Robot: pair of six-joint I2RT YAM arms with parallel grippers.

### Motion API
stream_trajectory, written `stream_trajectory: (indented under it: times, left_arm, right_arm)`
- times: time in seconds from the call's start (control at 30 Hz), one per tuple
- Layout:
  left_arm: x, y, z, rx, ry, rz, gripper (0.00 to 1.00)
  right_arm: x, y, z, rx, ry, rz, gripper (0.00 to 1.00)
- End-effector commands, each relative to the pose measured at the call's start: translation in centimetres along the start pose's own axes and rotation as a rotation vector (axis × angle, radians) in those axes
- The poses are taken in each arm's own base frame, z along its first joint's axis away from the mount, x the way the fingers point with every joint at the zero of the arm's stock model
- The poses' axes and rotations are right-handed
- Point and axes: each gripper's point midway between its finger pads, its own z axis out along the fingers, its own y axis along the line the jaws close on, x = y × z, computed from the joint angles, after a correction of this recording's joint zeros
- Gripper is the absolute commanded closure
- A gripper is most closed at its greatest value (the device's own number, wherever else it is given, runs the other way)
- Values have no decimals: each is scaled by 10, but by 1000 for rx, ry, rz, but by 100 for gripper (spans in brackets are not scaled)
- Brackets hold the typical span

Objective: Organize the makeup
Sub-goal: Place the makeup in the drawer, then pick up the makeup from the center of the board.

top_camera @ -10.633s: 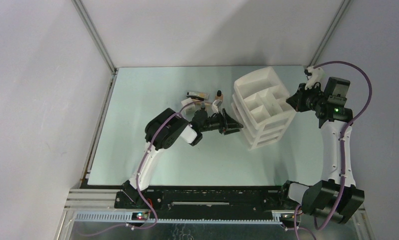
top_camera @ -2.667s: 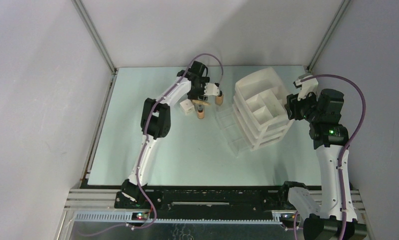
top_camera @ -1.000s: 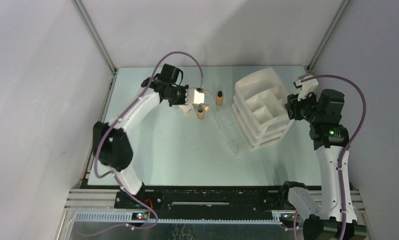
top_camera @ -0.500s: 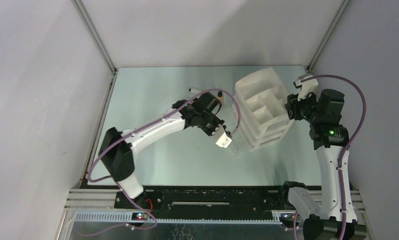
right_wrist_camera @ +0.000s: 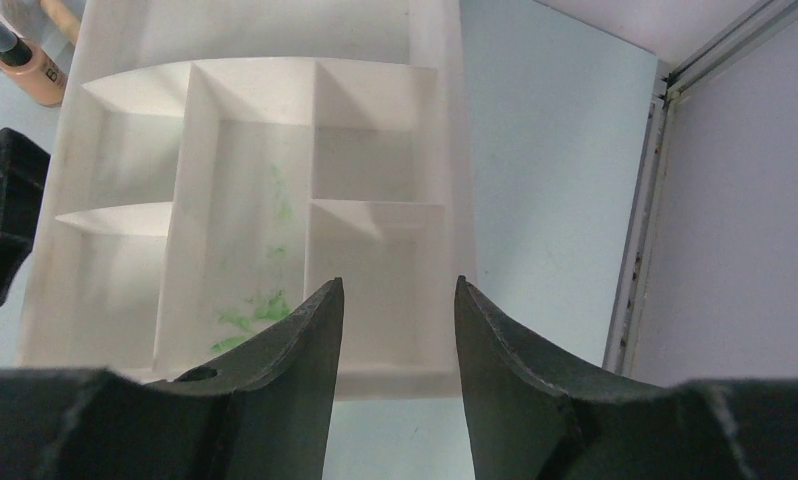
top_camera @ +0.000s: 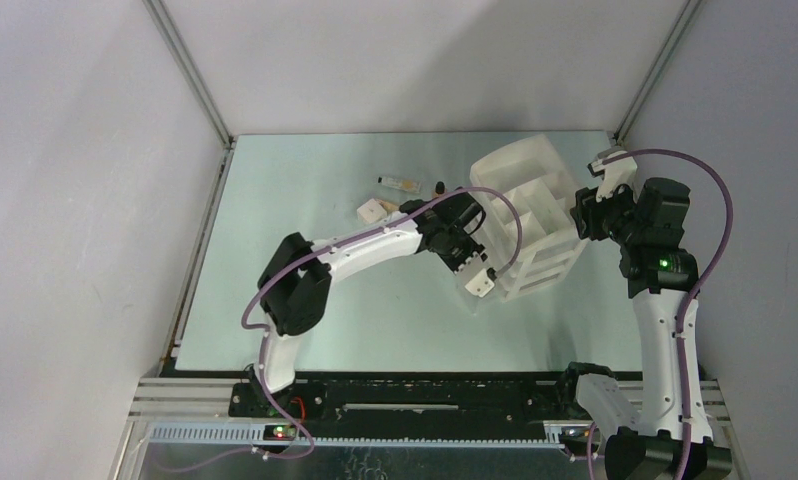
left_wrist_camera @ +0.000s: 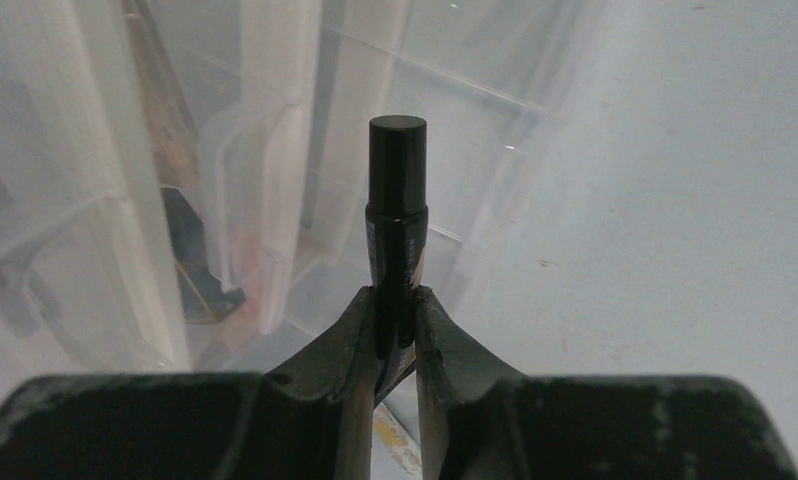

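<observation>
Nearest me, out at 2 o'clock from my left base, my left gripper point(left_wrist_camera: 397, 300) is pinched down narrow on a black tube with a black cap. I hold it low on the body, with the cap pointing away past my fingertips. The tube is off the table, carried just in front of the clear plastic drawers point(left_wrist_camera: 260, 200) of the large white plastic drawer organizer point(top_camera: 535, 165). Through the clear fronts at 9 o'clock in my wrist view I make out a dark shape and a brownish one, so I judge some makeup is already stowed, though I cannot tell which pieces.

At the organizer's 3 o'clock side, my right gripper point(right_wrist_camera: 398, 300) stands part open and grasps nothing. The tray's near rim lies between its fingers in the wrist view, and I cannot tell whether they touch it. The open compartments on top point(right_wrist_camera: 235, 230) hold nothing but green smudges.

Farther off, at 9 to 10 o'clock from the organizer, loose things lie on the pale green table point(top_camera: 305, 300): a beige black-capped bottle point(top_camera: 441, 187), standing closest to the stack, a thin beige tube point(top_camera: 399, 182) lying flat, and a small white box point(top_camera: 372, 210) well to the left.

I reckon the job is part done — this tube needs setting into a drawer, then at least those three need fetching.
</observation>
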Motion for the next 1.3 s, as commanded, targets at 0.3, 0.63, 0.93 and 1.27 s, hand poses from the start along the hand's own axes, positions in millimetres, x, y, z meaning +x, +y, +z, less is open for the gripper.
stream_trajectory:
  times: [0.3,0.63,0.93,1.27]
  left_arm:
    - [2,27,-14,-73,21,-13,46]
    - [11,28,-99,-215,0,-255,32]
    - [105,24,-158,-438,24,-554,8]
    - [210,30,-141,-381,1,-636,17]
  right_arm:
    - [0,0,1,-3,-9,-19,47]
    - [-2,1,-1,-5,-17,-16,47]
    - [0,1,2,-7,-7,-14,47]
    - [4,-1,5,-5,9,-8,47]
